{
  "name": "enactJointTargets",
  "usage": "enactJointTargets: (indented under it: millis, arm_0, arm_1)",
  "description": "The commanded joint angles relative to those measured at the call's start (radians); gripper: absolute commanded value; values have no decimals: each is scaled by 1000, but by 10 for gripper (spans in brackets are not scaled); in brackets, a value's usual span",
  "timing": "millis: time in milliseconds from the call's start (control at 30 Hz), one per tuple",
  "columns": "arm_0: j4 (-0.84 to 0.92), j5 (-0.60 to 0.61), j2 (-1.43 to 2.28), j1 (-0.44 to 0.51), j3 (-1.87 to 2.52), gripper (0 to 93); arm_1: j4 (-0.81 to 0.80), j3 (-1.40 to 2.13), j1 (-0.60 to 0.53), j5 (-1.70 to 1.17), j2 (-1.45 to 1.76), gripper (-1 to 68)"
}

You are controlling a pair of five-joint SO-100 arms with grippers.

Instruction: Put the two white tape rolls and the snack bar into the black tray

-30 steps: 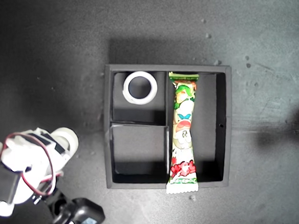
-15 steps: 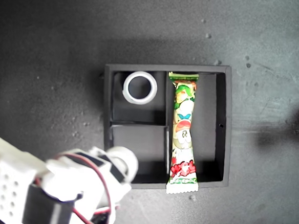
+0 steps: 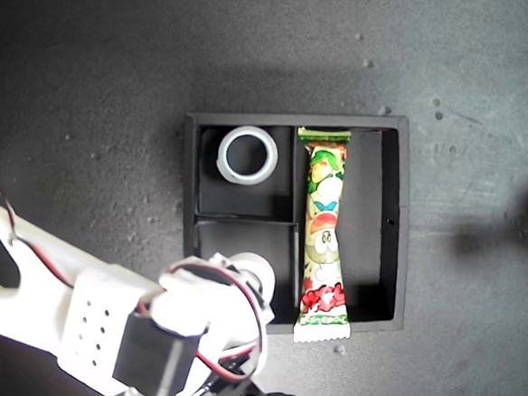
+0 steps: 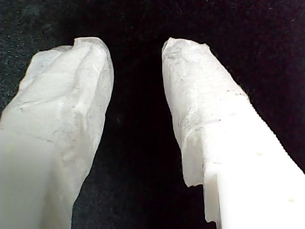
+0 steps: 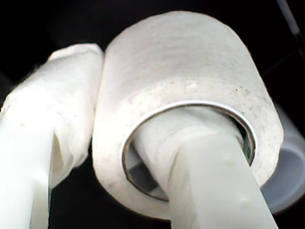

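Exterior view shows the dark tabletop (image 3: 91,77) first, with the black tray (image 3: 402,226) near its middle. One white arm (image 3: 83,321) reaches in from the exterior view's lower left, over the tray's near small compartment.

One snack bar (image 3: 323,238) lies in the long compartment, its lower end resting over the tray wall. One white tape roll (image 3: 247,155) lies flat in the far small compartment.

The second white tape roll (image 5: 186,95) is carried by my second end effector (image 5: 143,143): one finger goes through the hole and the other presses the outside, so it is clamped on the roll. My first end effector (image 4: 136,105) has its fingers apart, with nothing between them.

I count two rolls, one bar, one tray. The step seems to be the last placing; next, I think, the roll must be lowered into the free small compartment and released.
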Motion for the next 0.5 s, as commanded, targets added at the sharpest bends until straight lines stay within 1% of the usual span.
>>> enactJointTargets:
  millis: [0,100,267,467]
  arm_0:
    - [18,-12,3,-5,-52,0]
    - [20,-18,-5,5,-52,6]
    - [20,-20,0,17,-51,92]
    - [21,-8,48,44,-46,141]
  arm_1:
    - [2,12,8,5,5,68]
    - [2,12,8,5,5,68]
    - [2,12,9,5,5,68]
    - [2,12,9,5,5,68]
